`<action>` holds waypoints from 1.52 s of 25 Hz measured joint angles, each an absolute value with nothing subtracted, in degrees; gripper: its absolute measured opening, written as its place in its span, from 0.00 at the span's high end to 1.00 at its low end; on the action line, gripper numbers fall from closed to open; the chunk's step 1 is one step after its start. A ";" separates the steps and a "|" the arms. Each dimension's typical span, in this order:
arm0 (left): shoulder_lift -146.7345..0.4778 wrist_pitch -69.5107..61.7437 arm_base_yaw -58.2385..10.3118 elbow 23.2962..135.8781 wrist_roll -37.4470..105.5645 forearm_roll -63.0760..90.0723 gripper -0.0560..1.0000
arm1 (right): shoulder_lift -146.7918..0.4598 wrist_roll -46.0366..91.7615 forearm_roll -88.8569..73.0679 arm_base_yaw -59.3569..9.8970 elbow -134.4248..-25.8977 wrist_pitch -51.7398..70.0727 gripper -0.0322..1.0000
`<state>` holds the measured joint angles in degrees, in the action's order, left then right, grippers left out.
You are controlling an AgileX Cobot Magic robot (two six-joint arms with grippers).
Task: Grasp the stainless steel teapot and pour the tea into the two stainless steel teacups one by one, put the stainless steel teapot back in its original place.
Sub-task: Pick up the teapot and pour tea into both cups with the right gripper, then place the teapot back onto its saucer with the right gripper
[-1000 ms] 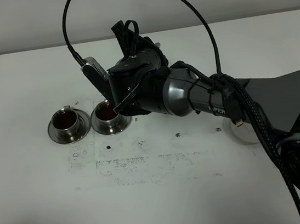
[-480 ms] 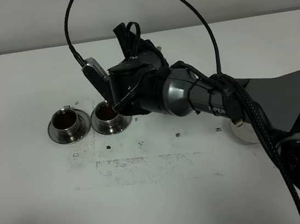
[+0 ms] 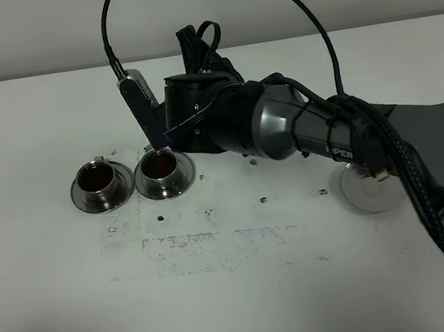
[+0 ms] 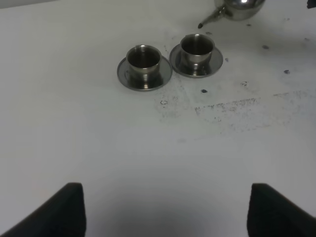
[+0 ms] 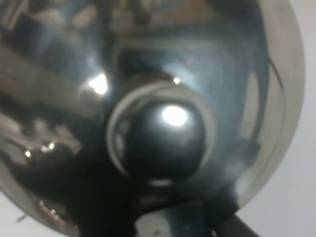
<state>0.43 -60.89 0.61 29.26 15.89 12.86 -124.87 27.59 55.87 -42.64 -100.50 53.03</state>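
Two stainless steel teacups on saucers stand side by side at the table's left, the left one (image 3: 101, 183) and the right one (image 3: 163, 174). Both hold reddish-brown tea (image 3: 159, 166). They also show in the left wrist view (image 4: 143, 58) (image 4: 197, 47). My right gripper (image 3: 193, 129) is shut on the stainless steel teapot (image 5: 163, 128), just right of and above the right cup. My arm hides the pot in the high view. Its spout (image 4: 210, 19) points down toward the right cup. My left gripper (image 4: 168, 217) is open and empty, well short of the cups.
A round steel disc (image 3: 370, 191) lies on the table at the right, partly under my right arm. The white tabletop (image 3: 221, 281) has dark scuff marks in the middle. Cables arc over the right arm.
My right arm has drawn back up and to the right. The wrist and teapot have lifted away from the right cup, which now shows fully.
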 joint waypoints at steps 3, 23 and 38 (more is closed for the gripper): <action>0.43 -60.89 0.61 29.26 15.89 12.86 0.33 | -121.46 25.16 48.69 -42.55 -100.50 53.03 0.81; 0.43 -60.89 0.61 29.26 15.96 12.86 0.33 | -117.34 11.00 10.42 -31.32 -85.26 43.78 0.81; 0.43 -60.89 0.61 29.26 15.96 12.86 0.33 | -117.30 10.94 6.71 -31.30 -79.87 36.02 0.81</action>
